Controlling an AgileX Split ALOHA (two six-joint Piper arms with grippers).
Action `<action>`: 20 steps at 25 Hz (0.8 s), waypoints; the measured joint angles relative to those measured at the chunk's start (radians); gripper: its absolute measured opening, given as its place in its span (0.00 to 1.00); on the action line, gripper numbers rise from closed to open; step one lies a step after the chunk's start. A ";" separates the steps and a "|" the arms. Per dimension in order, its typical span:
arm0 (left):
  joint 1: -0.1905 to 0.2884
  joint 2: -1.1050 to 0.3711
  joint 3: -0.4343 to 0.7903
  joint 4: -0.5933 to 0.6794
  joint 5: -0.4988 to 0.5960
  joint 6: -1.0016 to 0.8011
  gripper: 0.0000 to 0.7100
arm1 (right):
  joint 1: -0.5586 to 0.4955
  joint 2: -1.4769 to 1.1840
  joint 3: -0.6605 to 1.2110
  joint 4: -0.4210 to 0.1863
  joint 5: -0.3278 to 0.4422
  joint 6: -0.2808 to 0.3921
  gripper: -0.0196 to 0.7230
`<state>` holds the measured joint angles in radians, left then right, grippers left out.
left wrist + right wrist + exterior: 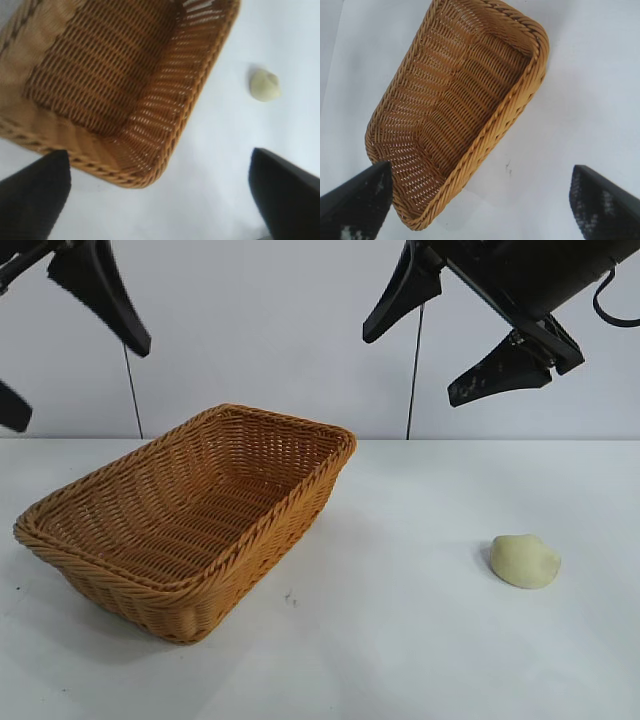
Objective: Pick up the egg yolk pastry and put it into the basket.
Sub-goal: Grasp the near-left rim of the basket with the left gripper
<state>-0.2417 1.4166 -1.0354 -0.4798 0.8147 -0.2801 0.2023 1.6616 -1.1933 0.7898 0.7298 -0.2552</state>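
The egg yolk pastry (525, 560), a small pale cream lump, lies on the white table at the right; in the left wrist view the pastry (264, 85) sits apart from the basket corner. The orange-brown wicker basket (250, 565) stands at the left with nothing inside, and its rim also shows in the wrist views (200, 95) (520, 105). My left gripper (78, 383) hangs open, high above the basket's left end (159, 155). My right gripper (412, 368) hangs open too, high over the middle of the table, up and left of the pastry (480, 167). Neither holds anything.
A bare white tabletop (400, 640) lies between basket and pastry, with a small dark mark (290, 596) near the basket's front corner. A pale wall with two thin dark cables (414, 370) stands behind the table.
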 joint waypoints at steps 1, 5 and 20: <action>-0.001 -0.007 0.012 0.019 -0.001 -0.062 0.98 | 0.000 0.000 0.000 0.000 -0.001 0.000 0.95; -0.024 -0.012 0.061 0.062 -0.045 -0.280 0.98 | 0.000 0.000 0.000 0.000 -0.002 0.000 0.95; -0.031 -0.015 0.165 0.231 -0.109 -0.782 0.98 | 0.000 0.000 0.000 0.000 -0.004 0.000 0.95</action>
<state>-0.2731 1.4020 -0.8701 -0.2488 0.7052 -1.0622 0.2023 1.6616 -1.1933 0.7898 0.7255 -0.2552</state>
